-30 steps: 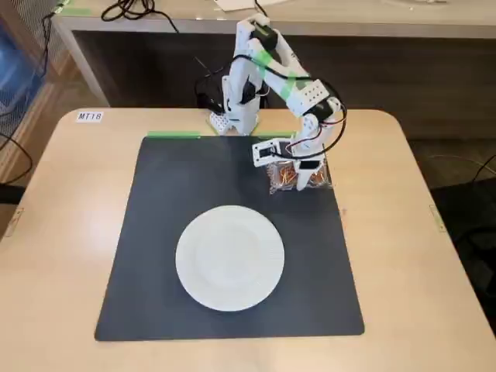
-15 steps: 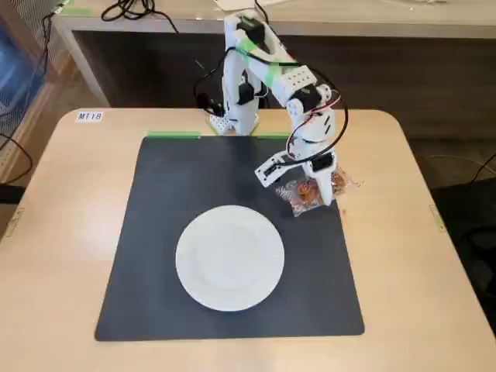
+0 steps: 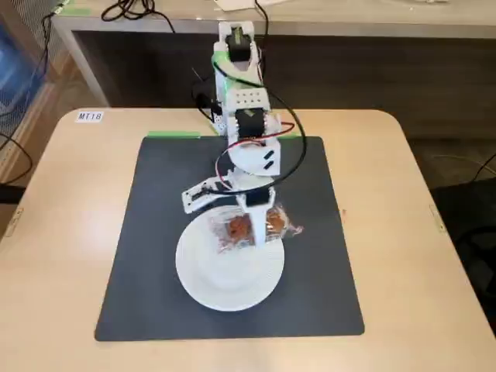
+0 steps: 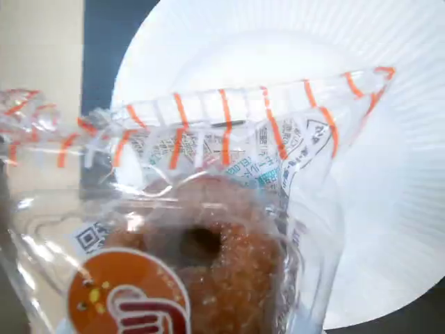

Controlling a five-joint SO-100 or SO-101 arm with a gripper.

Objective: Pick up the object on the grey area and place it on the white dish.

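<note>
**Doughnut packet held over the white dish**

Gripper point(image 3: 249, 215) closed on the doughnut packet point(image 3: 249, 227), holding it at the far edge of the white dish point(image 3: 229, 267) in the fixed view. One white finger over the middle of the packet, the rest of the jaw hidden behind the arm body and the clear wrap. Impossible to tell whether the packet's underside touches the dish or hangs just above it.

In the wrist view, packet point(image 4: 208, 229) filling the near half of the picture: clear film, orange stripes along the sealed top edge, printed text panel below the stripes, a round orange logo at lower left, and a sugared ring doughnut point(image 4: 222, 257) with a dark hole showing through the film. Ribbed rim of the dish point(image 4: 389, 209) spread behind and to the right of the packet.

Further out in the fixed view, dish resting on the dark grey mat point(image 3: 155, 232), near the middle and slightly toward the near side. Mat lying on a light wooden table point(image 3: 62, 232). Arm point(image 3: 246, 116) rising from the far edge of the mat, bent forward over it, with black and red cables looped beside it. A small label on the far left corner of the table, lettering reading MT18.
</note>
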